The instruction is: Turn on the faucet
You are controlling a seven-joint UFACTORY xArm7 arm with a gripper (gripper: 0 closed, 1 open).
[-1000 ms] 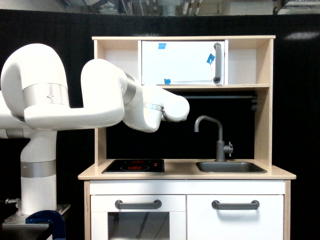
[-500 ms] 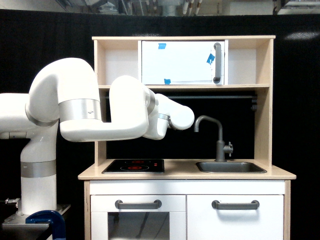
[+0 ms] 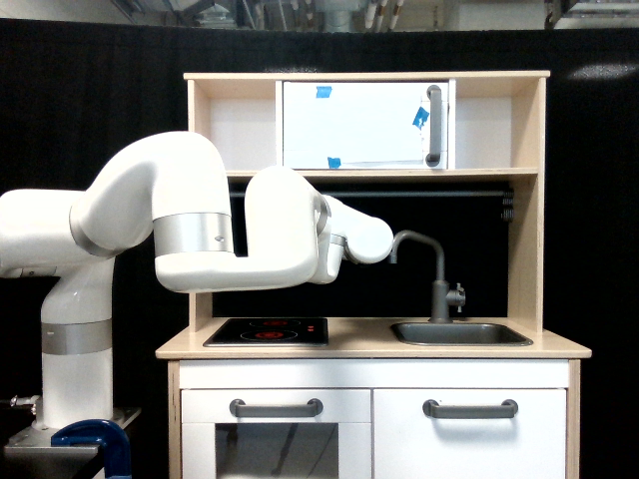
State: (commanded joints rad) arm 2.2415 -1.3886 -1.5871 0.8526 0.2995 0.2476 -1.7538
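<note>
At the centre of the exterior view stands a toy play kitchen of pale wood with white fronts, set against a black backdrop. The faucet (image 3: 438, 284), a slim matte grey tap with an upright post, a curved gooseneck spout and a small side knob (image 3: 457, 296), rises at the back edge of the grey sink basin (image 3: 461, 333), which is let into the bench (image 3: 559, 348) toward the exterior view's right. A black hob with red ring markings (image 3: 268, 331) lies in the bench toward the exterior view's left. Above, an upper shelf carries a white cupboard door (image 3: 361, 125) with a vertical grey bar handle (image 3: 433, 125) and several small pieces of blue tape (image 3: 323, 92). Below the bench, two white fronts bear horizontal grey bar handles (image 3: 277, 407) and (image 3: 469, 408). The white xArm7 arm (image 3: 240, 239) reaches in from its base column (image 3: 75, 349) at the exterior view's left, its forearm crossing in front of the kitchen's left upright. The rounded wrist end (image 3: 364, 239) sits just beside the downturned tip of the spout, at about the same height; whether they touch cannot be told. The pincer is hidden behind the wrist, so whether it is spread or closed cannot be told.
</note>
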